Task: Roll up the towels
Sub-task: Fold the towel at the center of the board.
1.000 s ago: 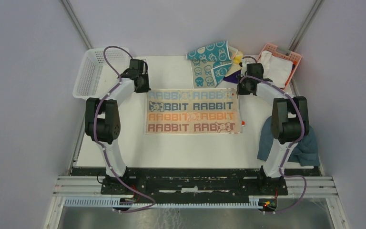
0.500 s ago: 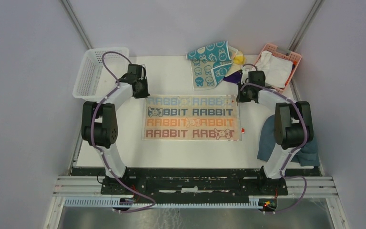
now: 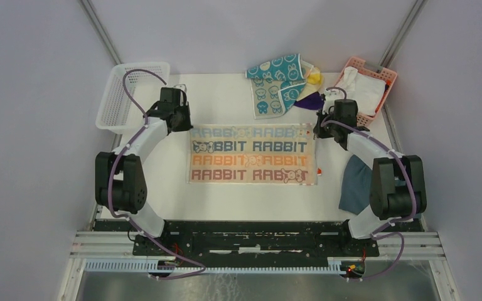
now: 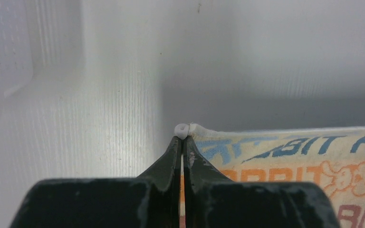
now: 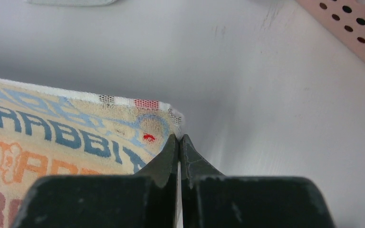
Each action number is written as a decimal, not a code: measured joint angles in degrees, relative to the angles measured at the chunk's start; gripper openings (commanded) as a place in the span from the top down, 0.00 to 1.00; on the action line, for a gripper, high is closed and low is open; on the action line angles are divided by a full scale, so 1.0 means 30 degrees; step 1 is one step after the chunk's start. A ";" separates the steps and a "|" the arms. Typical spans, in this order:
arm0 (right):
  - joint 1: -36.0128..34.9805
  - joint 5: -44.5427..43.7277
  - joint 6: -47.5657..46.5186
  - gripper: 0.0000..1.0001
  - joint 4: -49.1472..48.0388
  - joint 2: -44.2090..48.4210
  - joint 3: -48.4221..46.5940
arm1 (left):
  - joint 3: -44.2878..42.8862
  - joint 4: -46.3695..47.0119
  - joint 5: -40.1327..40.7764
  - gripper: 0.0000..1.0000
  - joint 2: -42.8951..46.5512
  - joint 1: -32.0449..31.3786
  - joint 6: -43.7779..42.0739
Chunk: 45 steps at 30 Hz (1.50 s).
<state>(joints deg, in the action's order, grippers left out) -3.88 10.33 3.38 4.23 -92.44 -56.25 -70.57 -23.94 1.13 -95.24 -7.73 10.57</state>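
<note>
A peach-orange towel point(image 3: 251, 153) printed with rows of "RABBIT" lies spread flat in the middle of the table. My left gripper point(image 3: 185, 125) is shut on its far left corner, and in the left wrist view a white nub of hem point(image 4: 182, 129) pokes out above the gripper point(image 4: 183, 138). My right gripper point(image 3: 317, 132) is shut on the far right corner; the right wrist view shows the gripper point(image 5: 179, 137) pinching the edge of the towel point(image 5: 76, 137). More towels lie heaped at the back: teal with rabbit faces point(image 3: 279, 70), yellow point(image 3: 314, 76) and purple point(image 3: 312, 100).
A white plastic basket point(image 3: 122, 94) stands at the back left. A pink basket point(image 3: 380, 74) at the back right holds a white cloth point(image 3: 361, 88). A dull blue-grey cloth point(image 3: 358, 185) hangs over the table's right edge beside the right arm.
Both grippers have moved a little toward the near edge, holding the corners. The printed towel has slid nearer.
</note>
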 measured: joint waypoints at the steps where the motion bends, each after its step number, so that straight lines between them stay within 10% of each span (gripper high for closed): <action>1: 0.0000 0.0044 0.0007 0.97 -0.0233 0.0313 0.0423 | 0.0087 -0.0022 0.0007 0.97 0.0080 0.0000 0.0000; 23: -0.0517 -0.0831 0.2506 0.97 -0.0517 0.6914 0.5413 | 0.5340 0.0036 0.0474 0.97 0.4444 0.0000 0.3140; 45: -0.0590 -0.0240 0.7890 0.84 0.5697 1.1249 0.8393 | 1.0520 0.0029 0.1319 0.88 0.8429 0.0000 0.6659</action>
<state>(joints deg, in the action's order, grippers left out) -5.65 9.61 27.05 21.32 -58.70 -31.07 -39.00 -23.86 5.08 -69.95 -7.73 30.55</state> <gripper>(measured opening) 0.106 0.066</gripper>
